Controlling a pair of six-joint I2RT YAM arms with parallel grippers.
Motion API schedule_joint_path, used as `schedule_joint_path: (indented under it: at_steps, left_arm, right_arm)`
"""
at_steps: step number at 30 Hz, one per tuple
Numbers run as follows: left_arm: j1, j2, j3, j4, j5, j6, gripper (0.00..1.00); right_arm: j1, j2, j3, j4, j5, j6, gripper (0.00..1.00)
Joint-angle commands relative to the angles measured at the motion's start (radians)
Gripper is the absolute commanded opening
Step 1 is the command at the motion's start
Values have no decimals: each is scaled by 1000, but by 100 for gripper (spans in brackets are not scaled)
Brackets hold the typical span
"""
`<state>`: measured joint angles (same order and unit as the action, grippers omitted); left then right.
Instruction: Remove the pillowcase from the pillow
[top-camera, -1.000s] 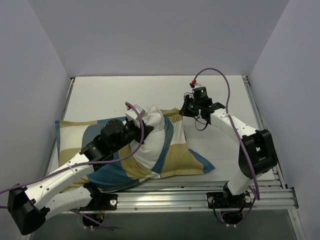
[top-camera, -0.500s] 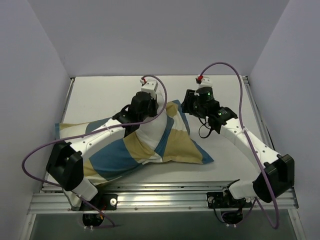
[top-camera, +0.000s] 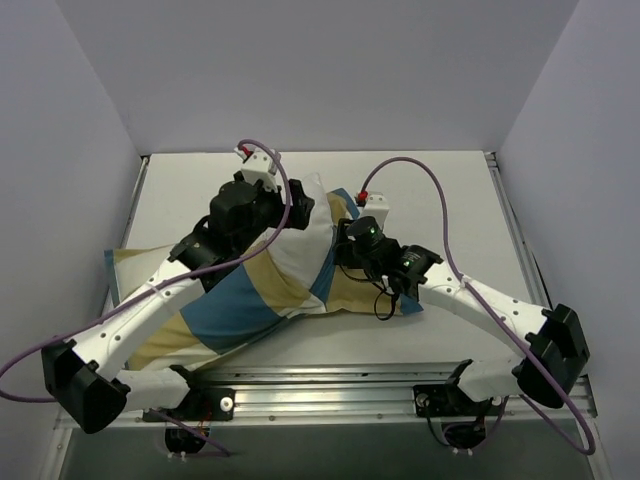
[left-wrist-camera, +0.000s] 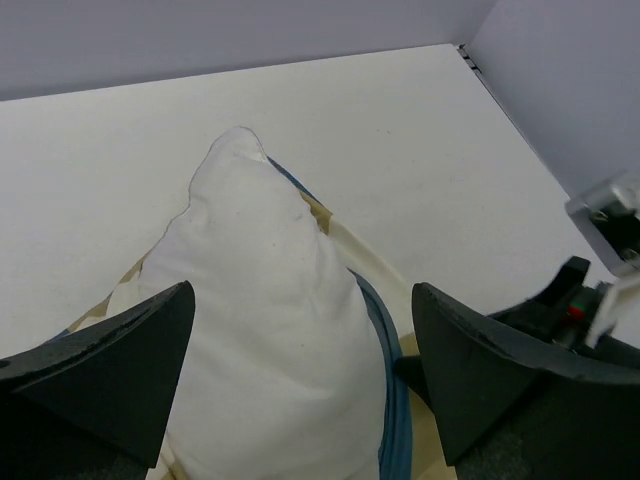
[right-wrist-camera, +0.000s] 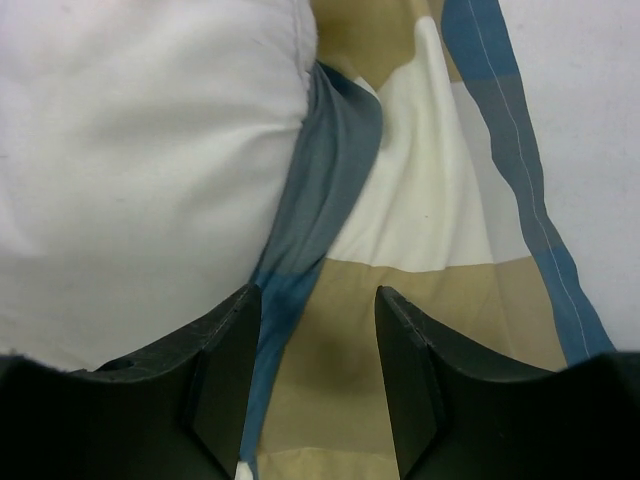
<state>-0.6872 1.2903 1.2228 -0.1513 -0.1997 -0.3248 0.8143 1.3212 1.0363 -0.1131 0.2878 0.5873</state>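
Note:
The white pillow (top-camera: 308, 232) sticks out of the checked pillowcase (top-camera: 235, 310) at mid-table, its bare corner pointing toward the back wall. In the left wrist view the pillow (left-wrist-camera: 265, 300) bulges between the wide-open fingers of my left gripper (left-wrist-camera: 300, 350), and the pillowcase's blue edge (left-wrist-camera: 388, 360) runs down its right side. My left gripper (top-camera: 290, 208) hovers over that bare end. My right gripper (top-camera: 342, 250) stands open over the cover, just right of the pillow. Its fingers (right-wrist-camera: 225, 370) straddle tan cloth and the blue edge (right-wrist-camera: 325, 170), with the pillow (right-wrist-camera: 140, 150) to their left. Neither gripper holds anything.
The white table (top-camera: 440, 190) is enclosed by grey walls at the back and sides. A metal rail (top-camera: 330, 385) runs along the near edge by the arm bases. Purple cables (top-camera: 420, 170) loop above both arms. My right arm (left-wrist-camera: 590, 300) shows at the edge of the left wrist view.
Both grippers have opened. The right arm has swung in from the back right to the cover beside the pillow. The left arm has risen and shifted toward the back wall over the bare pillow end.

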Motion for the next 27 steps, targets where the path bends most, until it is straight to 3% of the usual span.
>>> schedule_joint_path:
  at_steps: [1, 9, 10, 16, 21, 26, 27]
  left_arm:
    - [-20, -48, -66, -74, 46, 52, 97]
    - [-80, 9, -134, -73, 69, 52, 100]
    - [-87, 15, -137, -67, 69, 55, 94]
    - [-110, 33, -172, -39, 60, 47, 94]
    - [-110, 61, -204, -39, 13, 17, 100]
    - [-109, 98, -224, -33, -12, -8, 76]
    - [-107, 102, -229, -33, -15, -19, 65]
  right_arm:
    - [8, 18, -30, 58, 100, 68, 45]
    - [13, 24, -68, 104, 36, 109, 45]
    - [14, 21, -68, 104, 45, 111, 45]
    - [20, 6, -56, 104, 45, 106, 45]
    - [35, 58, -70, 137, 21, 132, 45]
    - [52, 87, -84, 156, 16, 149, 46]
    - [54, 87, -82, 158, 19, 149, 46]
